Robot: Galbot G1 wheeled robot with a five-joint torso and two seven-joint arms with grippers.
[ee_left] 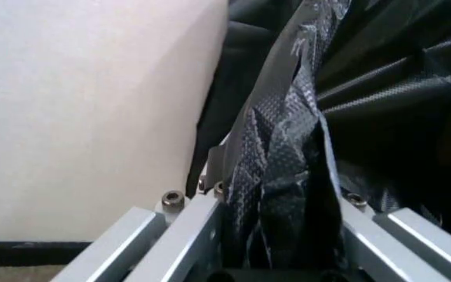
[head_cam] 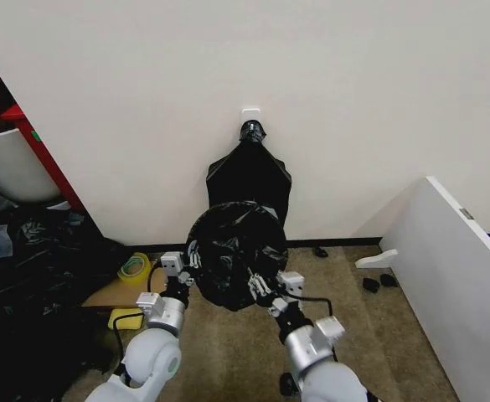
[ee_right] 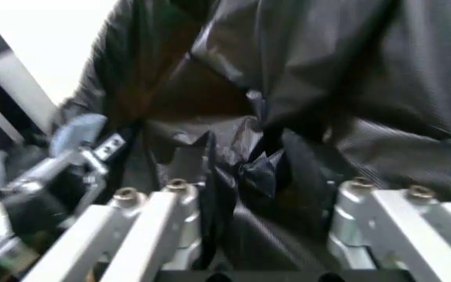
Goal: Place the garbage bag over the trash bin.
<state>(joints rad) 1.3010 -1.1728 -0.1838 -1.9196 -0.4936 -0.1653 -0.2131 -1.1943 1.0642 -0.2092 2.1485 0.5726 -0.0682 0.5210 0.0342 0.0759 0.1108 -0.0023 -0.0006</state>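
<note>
With the left (head_cam: 191, 254) gripper clamped on the bag (head_cam: 232, 255) and the right still closing on it, stretching its thin film wider could tear it or slip it free.

Plain cream wall (head_cam: 228, 75) with black baseboard (head_cam: 345, 243), beige carpet (head_cam: 228, 352), white panel (head_cam: 462, 276) at right.

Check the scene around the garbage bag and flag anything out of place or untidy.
The garbage bag hangs open between the left gripper and right gripper, nothing torn. To the robot's left, crumpled black plastic sheeting is strewn over the floor, with a yellow tape roll and cardboard lying loose beside it.
</note>
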